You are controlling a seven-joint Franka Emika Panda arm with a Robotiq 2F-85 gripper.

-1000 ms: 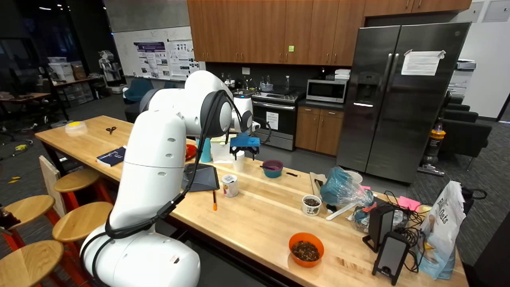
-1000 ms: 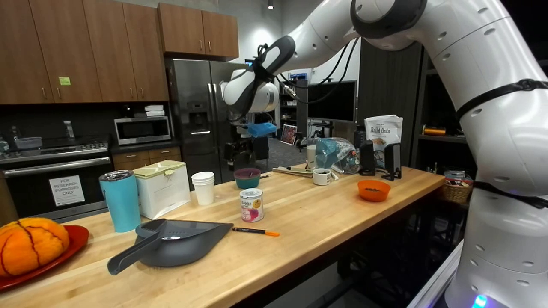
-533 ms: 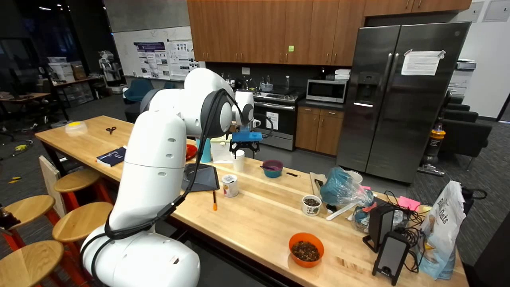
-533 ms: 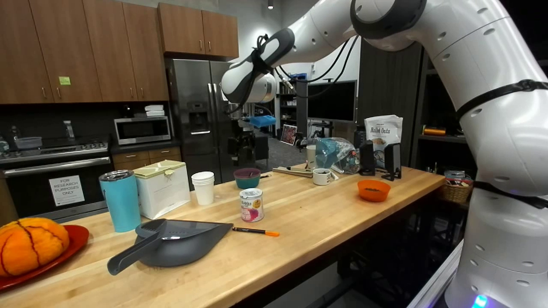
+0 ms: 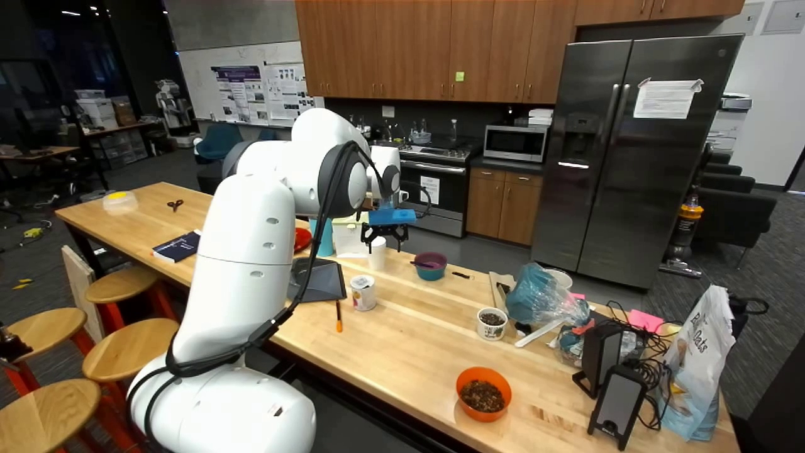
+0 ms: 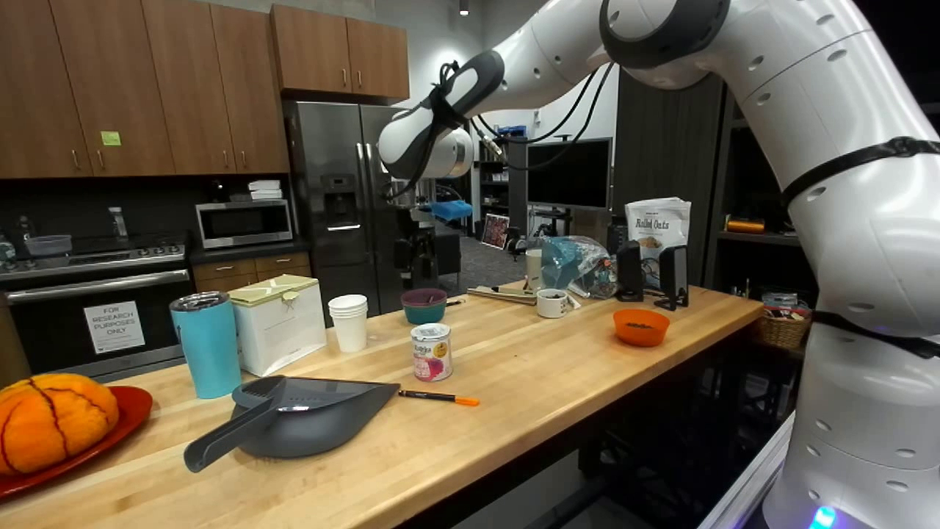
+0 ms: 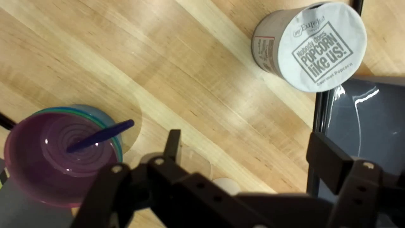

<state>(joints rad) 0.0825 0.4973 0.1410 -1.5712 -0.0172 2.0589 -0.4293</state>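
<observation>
My gripper (image 7: 250, 152) is open, with nothing between its fingers, above the wooden table. It also hangs in the air in both exterior views (image 5: 385, 245) (image 6: 416, 268). A popcorn tub with a white lid (image 7: 322, 47) stands ahead of the right finger in the wrist view; it shows in both exterior views (image 5: 363, 294) (image 6: 431, 354). A purple bowl stacked in a teal one (image 7: 60, 152) holds a dark purple utensil (image 7: 101, 136), left of the fingers. A grey dustpan (image 7: 364, 117) lies beneath the right finger. White paper cups (image 6: 348, 323) stand near the gripper.
A white box (image 6: 279, 327), a blue tumbler (image 6: 206, 345) and an orange-tipped marker (image 6: 440, 397) are on the table. Farther along are an orange bowl with dark contents (image 5: 483, 395), a small white tub (image 5: 491, 324), black speakers (image 5: 616, 402) and an oats bag (image 5: 698, 365).
My hand has shifted slightly and tilted a little over the last second; the blue part on it sits higher in both exterior views. The things on the table have not moved.
</observation>
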